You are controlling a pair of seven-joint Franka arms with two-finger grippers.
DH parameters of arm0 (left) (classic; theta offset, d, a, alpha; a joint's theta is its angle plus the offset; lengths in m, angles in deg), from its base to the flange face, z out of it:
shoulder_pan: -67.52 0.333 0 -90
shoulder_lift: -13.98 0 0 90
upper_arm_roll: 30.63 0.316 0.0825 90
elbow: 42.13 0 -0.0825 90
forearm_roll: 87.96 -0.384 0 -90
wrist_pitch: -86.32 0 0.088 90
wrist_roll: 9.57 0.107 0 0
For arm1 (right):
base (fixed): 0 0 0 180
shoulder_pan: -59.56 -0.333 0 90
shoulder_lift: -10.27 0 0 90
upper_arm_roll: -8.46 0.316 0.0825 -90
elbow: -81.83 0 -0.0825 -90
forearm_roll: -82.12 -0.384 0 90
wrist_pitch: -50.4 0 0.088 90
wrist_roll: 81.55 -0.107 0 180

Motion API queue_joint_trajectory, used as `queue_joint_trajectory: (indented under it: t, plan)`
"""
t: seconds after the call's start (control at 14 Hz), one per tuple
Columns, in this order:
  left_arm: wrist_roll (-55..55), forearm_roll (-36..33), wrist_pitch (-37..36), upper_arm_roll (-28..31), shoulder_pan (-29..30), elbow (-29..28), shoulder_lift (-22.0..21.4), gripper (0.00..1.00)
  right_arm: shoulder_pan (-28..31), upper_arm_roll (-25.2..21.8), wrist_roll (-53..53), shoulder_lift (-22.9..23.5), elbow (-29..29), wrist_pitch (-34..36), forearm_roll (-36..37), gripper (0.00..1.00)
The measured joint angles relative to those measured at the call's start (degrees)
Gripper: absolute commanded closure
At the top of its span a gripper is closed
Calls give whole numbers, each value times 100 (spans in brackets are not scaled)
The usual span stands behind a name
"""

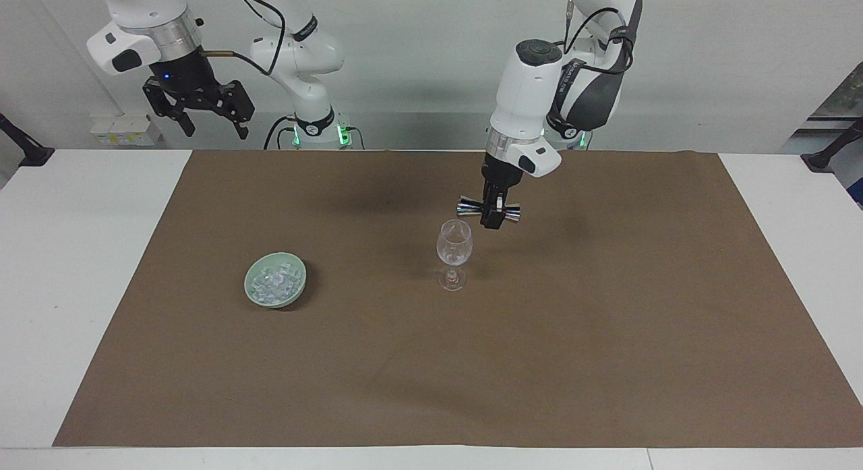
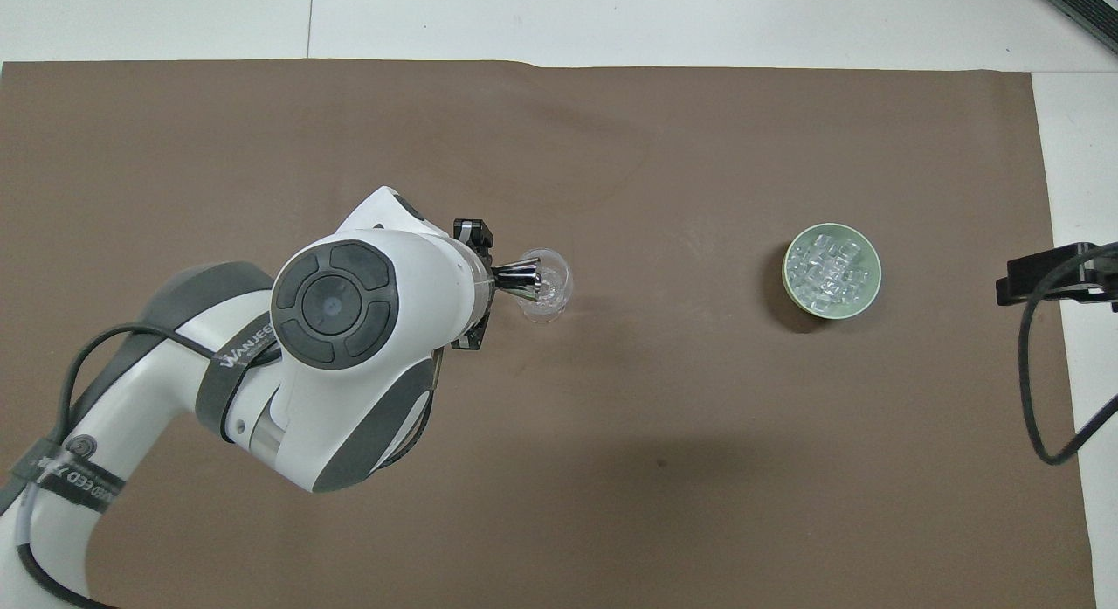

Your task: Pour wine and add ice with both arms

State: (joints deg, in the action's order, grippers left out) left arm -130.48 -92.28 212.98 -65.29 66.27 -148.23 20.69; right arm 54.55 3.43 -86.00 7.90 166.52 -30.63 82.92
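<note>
A clear stemmed wine glass point(image 1: 454, 251) stands upright in the middle of the brown mat. My left gripper point(image 1: 492, 220) hangs just above its rim and is shut on the waist of a shiny metal jigger point(image 1: 490, 212). The jigger lies on its side, one mouth over the glass point(image 2: 546, 286). I cannot make out any wine in the jigger or the glass. The ice point(image 1: 273, 282) is heaped in a pale green bowl point(image 1: 251, 273) toward the right arm's end. My right gripper point(image 1: 214, 129) waits open, high above the table's edge by its base.
The brown mat point(image 1: 607, 335) covers most of the white table point(image 1: 67, 288). The bowl point(image 2: 873, 273) sits about as far from the robots as the glass. A black cable point(image 2: 1035, 373) from the right arm hangs over the table's end.
</note>
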Motion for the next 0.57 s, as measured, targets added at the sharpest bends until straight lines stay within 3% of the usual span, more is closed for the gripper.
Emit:
queue_joint_trajectory:
  t: [0.57]
  plan:
    - [149, 365, -6, -3, 2, 30, 29, 100, 11, -6, 0, 0, -4, 0, 0, 0]
